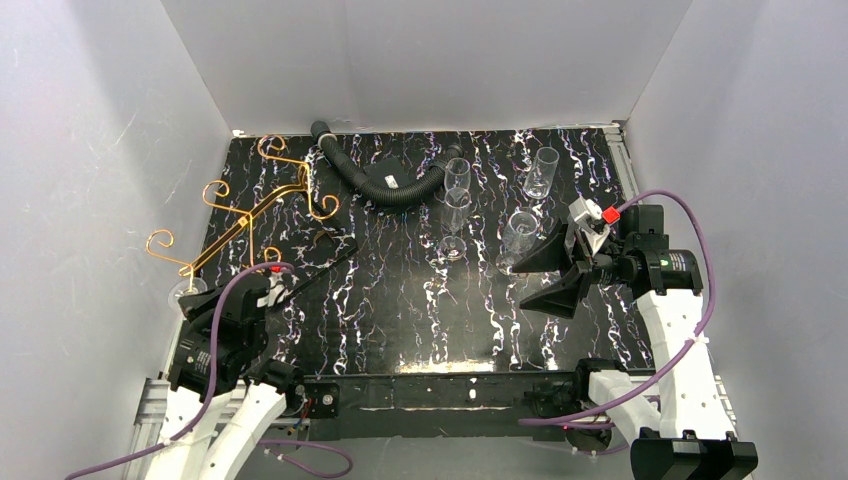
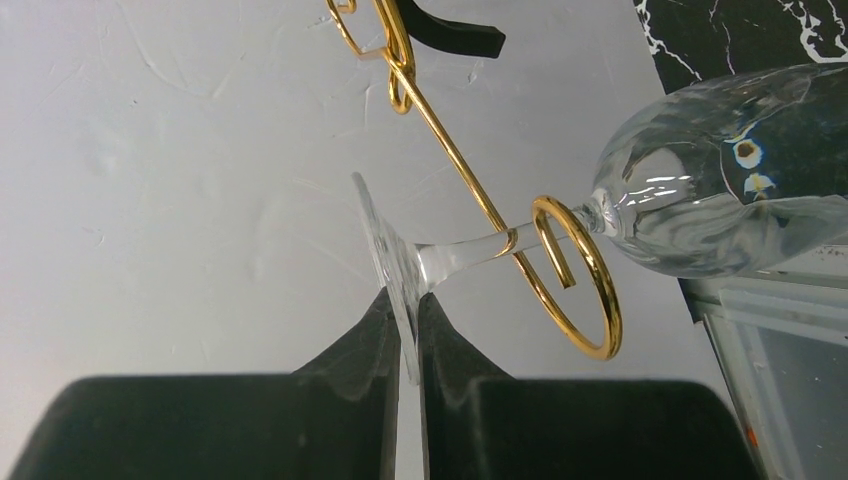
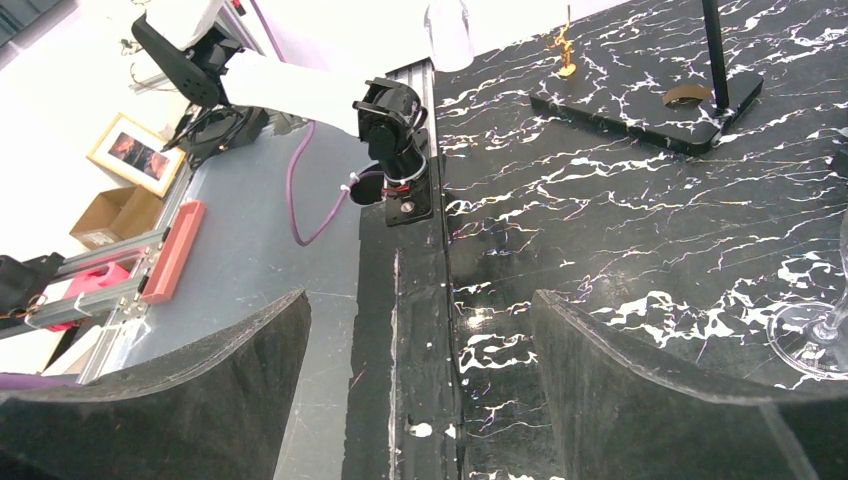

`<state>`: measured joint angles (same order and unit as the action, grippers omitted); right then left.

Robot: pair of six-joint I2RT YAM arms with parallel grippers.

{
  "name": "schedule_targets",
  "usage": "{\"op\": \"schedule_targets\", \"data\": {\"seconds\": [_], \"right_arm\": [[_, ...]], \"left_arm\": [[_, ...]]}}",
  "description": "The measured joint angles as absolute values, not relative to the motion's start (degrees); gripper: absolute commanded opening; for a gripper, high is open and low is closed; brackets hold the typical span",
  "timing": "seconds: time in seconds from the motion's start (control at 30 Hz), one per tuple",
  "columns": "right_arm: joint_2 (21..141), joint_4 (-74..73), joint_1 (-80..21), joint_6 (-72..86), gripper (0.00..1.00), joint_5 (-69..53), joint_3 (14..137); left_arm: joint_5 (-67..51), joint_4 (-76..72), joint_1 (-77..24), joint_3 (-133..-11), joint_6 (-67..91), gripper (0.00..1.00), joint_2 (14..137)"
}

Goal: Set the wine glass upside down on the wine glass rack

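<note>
The wine glass (image 2: 720, 180) is clear, and its flat foot (image 2: 385, 250) is pinched between the fingers of my left gripper (image 2: 408, 300), which is shut on it. Its stem passes through the open curl of a gold scroll (image 2: 590, 290) at the end of one arm of the wine glass rack (image 1: 250, 210). From above, the glass (image 1: 188, 290) shows at the rack's near left tip, just ahead of the left wrist. My right gripper (image 1: 510, 287) hangs open over the right half of the table with nothing between its fingers (image 3: 420, 300).
Several other clear glasses stand at the back right (image 1: 456, 180) (image 1: 541, 172) (image 1: 518, 235); one foot (image 3: 810, 335) lies close to the right finger. A black corrugated hose (image 1: 385, 185) curves along the back. The rack's black base plate (image 1: 320, 255) sits left of centre.
</note>
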<state>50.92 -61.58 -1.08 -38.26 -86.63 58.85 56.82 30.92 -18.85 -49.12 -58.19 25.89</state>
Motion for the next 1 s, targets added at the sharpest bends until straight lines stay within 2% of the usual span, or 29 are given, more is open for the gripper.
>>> {"op": "schedule_targets", "data": {"seconds": [0.57,1.0], "right_arm": [[50.96,-61.54,-1.08,-38.74,0.89,-86.63,58.85],[51.72,-61.12,-1.08,-37.98,0.89,-86.63,58.85]], "left_arm": [[54.5,43.62,-20.08,-53.56,-47.7,0.0,24.05],[51.86,47.11,-22.92,-58.57,-41.65,0.0,27.03]]}}
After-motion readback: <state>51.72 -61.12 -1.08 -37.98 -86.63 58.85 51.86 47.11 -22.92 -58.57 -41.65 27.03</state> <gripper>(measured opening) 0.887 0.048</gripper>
